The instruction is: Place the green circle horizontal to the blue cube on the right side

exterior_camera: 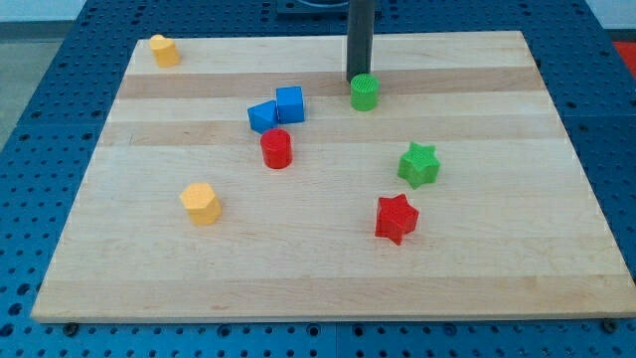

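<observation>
Blue pegboard surrounds the pale wooden counter (328, 268), where the green circle (365, 92) sits near the view's top, level with and to the view's right of the blue cube (290, 103), a clear gap between them. My tip (358, 79) touches the green circle's upper-left edge; the rod carries no claw, so nothing is grasped. A second blue block (263, 116) touches the cube's left, with a red cylinder (276, 149) just below, a green star (418, 164) and red star (397, 218) lower right, and two yellow blocks (164, 50) (201, 203) at left.
</observation>
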`<state>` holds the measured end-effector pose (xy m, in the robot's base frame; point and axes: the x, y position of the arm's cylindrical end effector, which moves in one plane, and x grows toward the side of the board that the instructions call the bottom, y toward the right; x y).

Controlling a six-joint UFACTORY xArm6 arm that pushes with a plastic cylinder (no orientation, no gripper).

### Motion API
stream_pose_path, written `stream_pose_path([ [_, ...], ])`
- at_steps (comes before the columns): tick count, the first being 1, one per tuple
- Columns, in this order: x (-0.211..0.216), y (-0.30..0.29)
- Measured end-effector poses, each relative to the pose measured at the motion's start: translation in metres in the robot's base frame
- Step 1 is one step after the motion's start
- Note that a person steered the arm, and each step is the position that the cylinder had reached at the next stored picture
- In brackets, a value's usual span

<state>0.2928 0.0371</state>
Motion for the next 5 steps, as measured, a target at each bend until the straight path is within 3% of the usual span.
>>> stream_pose_path([
  [3,-0.002,0.07],
  [5,0.025,0.015],
])
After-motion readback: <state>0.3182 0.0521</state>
